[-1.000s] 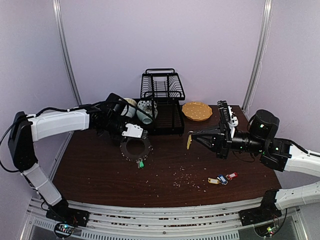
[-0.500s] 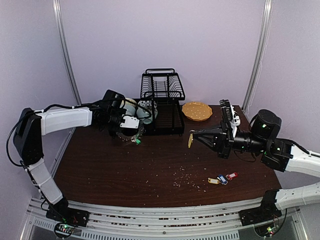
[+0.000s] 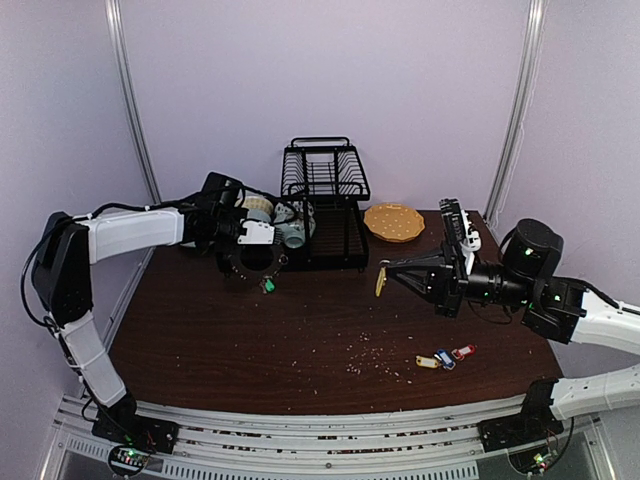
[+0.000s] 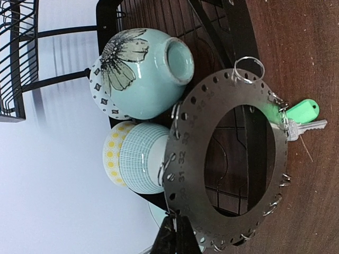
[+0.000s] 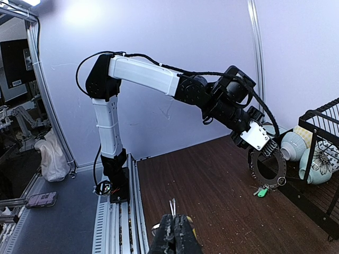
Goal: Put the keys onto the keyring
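Dull, brushed grey metal on the flat perforated ring-shaped disc [image 4: 185, 159], brighter silvery wire in the small split rings [image 4: 248, 69]. Smooth plastic on the green key tag [image 4: 302, 111] and the yellow key tag [image 3: 379, 283], bright metal on the small key [image 4: 310, 126]. Glossy glaze on the pale-green flowered ceramic bowl [image 4: 143, 71]; low-sheen wood grain on the dark brown tabletop [image 4: 312, 42].
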